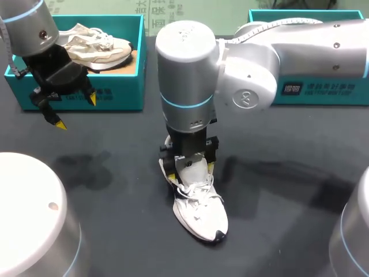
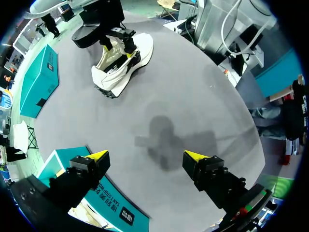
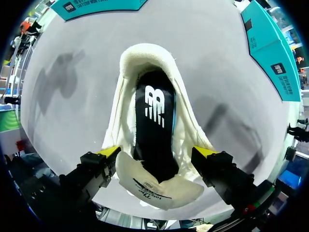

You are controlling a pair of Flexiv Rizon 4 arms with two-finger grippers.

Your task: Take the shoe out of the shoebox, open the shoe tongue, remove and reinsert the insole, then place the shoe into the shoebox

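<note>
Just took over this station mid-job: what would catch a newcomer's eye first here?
The white sneaker stands mid-table with my right tool over its opening, where the tongue is folded back and the black insole shows. Next, my left tool hovers open and empty in front of the teal shoebox at the table's back left, which holds a beige sneaker.

White sneaker stands upright on its sole at abt table centre. Dark-tipped toe points to 5 o'clock, heel to 11. Laces loose, tongue folded fwd, mouth wide open. Black insole w/ white logo lies flat inside. Teal shoebox at 10-11 o'clock, open-topped, w/ a pale shoe in it. 2nd teal box at 1 o'clock.
</note>
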